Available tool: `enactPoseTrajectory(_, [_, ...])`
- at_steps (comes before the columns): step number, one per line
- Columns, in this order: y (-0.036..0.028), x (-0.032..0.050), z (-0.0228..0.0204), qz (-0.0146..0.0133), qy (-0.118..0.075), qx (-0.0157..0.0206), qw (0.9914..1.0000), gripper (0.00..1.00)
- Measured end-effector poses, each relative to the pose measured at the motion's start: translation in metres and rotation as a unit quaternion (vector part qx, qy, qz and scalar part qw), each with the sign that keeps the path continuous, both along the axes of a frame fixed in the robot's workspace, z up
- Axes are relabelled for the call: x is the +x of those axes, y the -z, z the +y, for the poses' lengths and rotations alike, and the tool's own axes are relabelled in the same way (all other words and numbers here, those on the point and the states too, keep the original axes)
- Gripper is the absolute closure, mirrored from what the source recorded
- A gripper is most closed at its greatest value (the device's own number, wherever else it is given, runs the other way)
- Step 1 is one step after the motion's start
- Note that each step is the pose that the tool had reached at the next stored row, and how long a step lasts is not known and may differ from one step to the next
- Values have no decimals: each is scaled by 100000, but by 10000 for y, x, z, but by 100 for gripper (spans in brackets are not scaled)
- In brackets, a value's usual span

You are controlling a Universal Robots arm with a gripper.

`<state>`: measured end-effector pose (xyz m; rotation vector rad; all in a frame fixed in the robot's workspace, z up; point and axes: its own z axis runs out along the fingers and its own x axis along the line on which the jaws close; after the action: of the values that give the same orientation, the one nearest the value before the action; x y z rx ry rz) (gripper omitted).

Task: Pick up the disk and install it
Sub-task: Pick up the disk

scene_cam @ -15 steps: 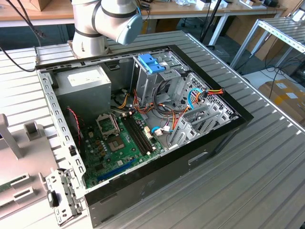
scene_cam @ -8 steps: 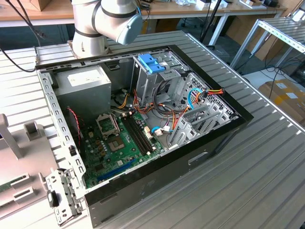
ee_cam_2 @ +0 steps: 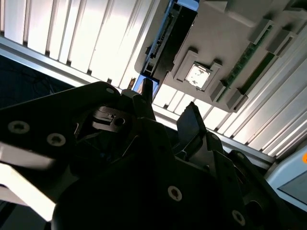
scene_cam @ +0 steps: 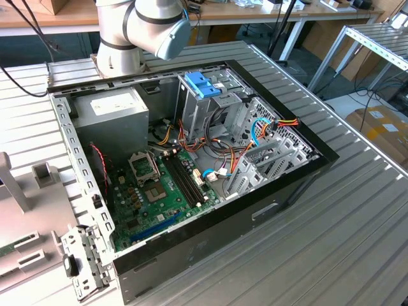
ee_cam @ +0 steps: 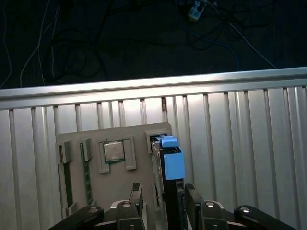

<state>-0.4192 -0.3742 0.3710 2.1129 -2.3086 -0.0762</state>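
Note:
The disk (ee_cam: 171,165) stands on edge in a slot of a grey holder tray (ee_cam: 139,182), its blue plastic side piece facing up. In the first wrist view my gripper (ee_cam: 164,197) is open just above it, one finger on each side of the dark casing, with a gap showing on one side. The second wrist view shows the same gripper (ee_cam_2: 169,108) from the other side, its fingertips (ee_cam_2: 192,117) apart, with the disk (ee_cam_2: 162,40) seen edge-on beyond them. The open computer case (scene_cam: 290,182) lies on the table in the exterior view.
The holder tray also carries a processor chip (ee_cam: 114,151) and a memory stick (ee_cam: 87,178). Inside the case are a drive cage with a light-blue latch (scene_cam: 203,83), a grey power-supply box (scene_cam: 118,108), a green motherboard (scene_cam: 159,188) and loose cables (scene_cam: 268,131). The table's rail (ee_cam: 153,84) edges a dark floor.

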Motion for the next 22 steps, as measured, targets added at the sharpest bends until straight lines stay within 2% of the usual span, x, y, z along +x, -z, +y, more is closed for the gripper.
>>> enactPoseTrajectory(22, [101,-32,5,-3,3,3,100000,52])
